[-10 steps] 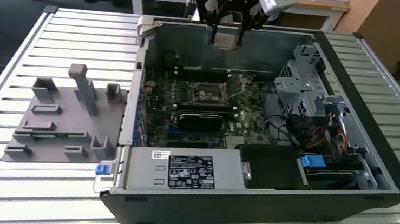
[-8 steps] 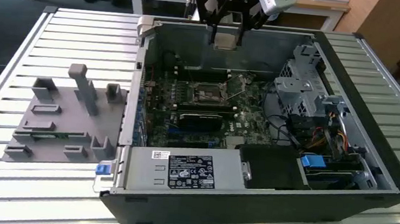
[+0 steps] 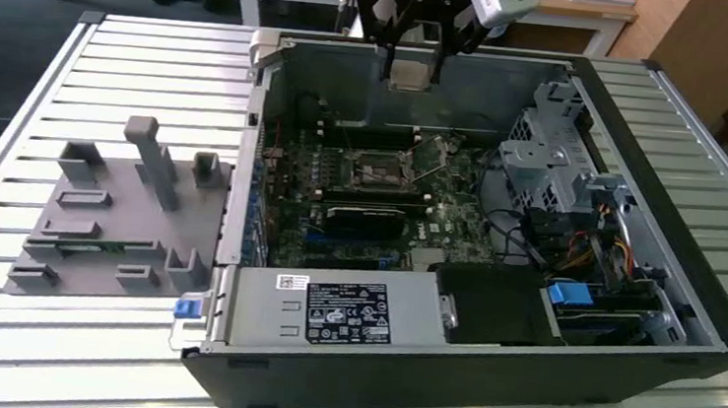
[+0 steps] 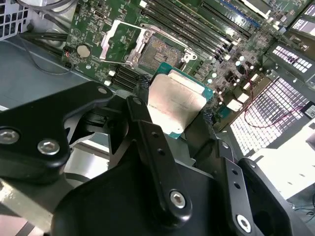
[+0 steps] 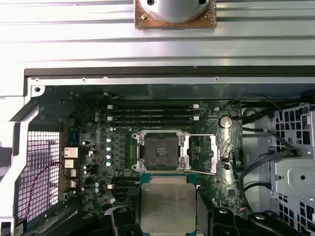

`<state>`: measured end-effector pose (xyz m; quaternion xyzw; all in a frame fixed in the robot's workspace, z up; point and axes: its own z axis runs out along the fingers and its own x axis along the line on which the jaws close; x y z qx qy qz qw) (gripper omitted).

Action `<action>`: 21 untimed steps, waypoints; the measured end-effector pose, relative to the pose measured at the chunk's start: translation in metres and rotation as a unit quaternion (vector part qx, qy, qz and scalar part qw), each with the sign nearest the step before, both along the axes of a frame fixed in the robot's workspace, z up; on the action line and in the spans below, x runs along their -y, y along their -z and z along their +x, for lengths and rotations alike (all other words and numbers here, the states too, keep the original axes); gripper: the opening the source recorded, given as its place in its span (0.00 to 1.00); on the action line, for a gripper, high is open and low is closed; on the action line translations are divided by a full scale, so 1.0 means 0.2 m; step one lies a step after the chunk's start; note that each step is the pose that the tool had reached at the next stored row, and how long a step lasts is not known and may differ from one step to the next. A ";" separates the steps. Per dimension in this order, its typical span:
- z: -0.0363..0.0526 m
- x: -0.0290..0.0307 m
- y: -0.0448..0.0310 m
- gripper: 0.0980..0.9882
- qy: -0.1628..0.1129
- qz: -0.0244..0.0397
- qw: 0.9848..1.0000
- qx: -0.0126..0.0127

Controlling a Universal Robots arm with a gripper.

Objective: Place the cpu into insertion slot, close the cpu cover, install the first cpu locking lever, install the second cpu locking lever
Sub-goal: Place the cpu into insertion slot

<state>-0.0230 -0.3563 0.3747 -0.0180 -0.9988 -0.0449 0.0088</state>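
Note:
My gripper (image 3: 410,68) hangs above the motherboard in the open computer case, shut on the cpu (image 3: 410,75), a flat silvery square chip on a green base. Both wrist views show the cpu (image 4: 177,101) (image 5: 167,206) pinched between the two black fingers (image 4: 142,115). Down on the green motherboard, well below the chip, the insertion slot (image 3: 377,173) (image 5: 160,152) (image 4: 160,49) lies bare with its dark centre showing. The cpu cover (image 5: 216,152) (image 4: 120,42), a thin metal frame, is flipped open beside the slot.
A black rectangular card (image 3: 366,216) lies just in front of the slot. The power supply (image 3: 328,310) and the drive cage (image 3: 552,171) fill the case's front and the exterior view's right. A grey fixture block (image 3: 113,212) stands on the slatted table (image 3: 10,331) at the exterior view's left.

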 end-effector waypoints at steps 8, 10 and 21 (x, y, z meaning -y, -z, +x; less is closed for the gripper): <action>0.000 0.000 0.001 0.50 0.046 0.000 0.999 0.000; 0.000 0.000 0.001 0.50 0.060 0.000 0.998 0.000; 0.000 0.000 0.002 0.50 0.129 0.000 0.992 0.000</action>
